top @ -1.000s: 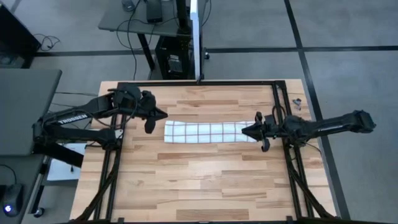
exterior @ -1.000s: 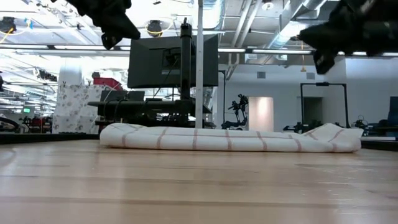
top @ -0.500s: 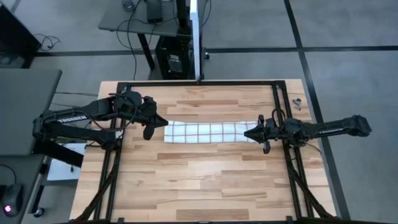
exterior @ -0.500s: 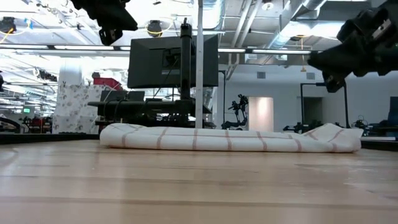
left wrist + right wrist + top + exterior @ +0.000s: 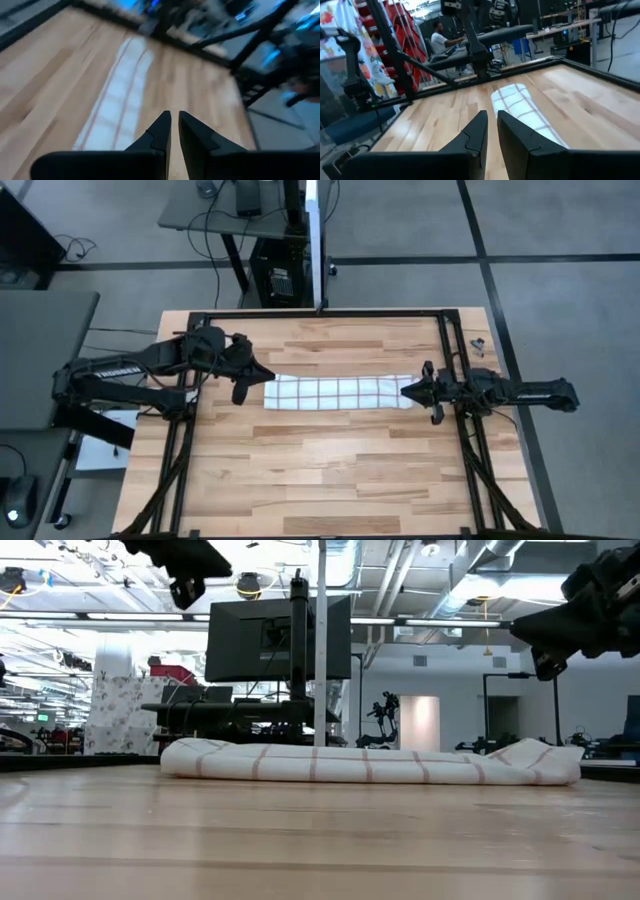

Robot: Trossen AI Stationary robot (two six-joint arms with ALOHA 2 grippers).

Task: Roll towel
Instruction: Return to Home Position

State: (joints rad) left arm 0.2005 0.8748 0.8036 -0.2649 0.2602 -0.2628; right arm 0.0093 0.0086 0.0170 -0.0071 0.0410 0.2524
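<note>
While fingers [image 5: 159, 131] hang raised, towel [image 5: 340, 392] lies between

Wood-plank bench [image 5: 330, 470] under me, black frame [image 5: 380, 314] round it. Small dark item [image 5: 478, 343] at its far right corner, too small to tell what it is. Monitor [image 5: 250, 640] on a post behind the far edge. Grey desk [image 5: 40, 350] off to my left. Person [image 5: 440, 40] seated in the room beyond, near red shelving [image 5: 400, 15].

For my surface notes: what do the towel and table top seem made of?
The towel: thin woven cloth, probably cotton, matte white with dark red-brown grid lines, soft folds. The table top: light wooden planks with visible grain, slight sheen; solid wood or laminate, I cannot tell.
</note>
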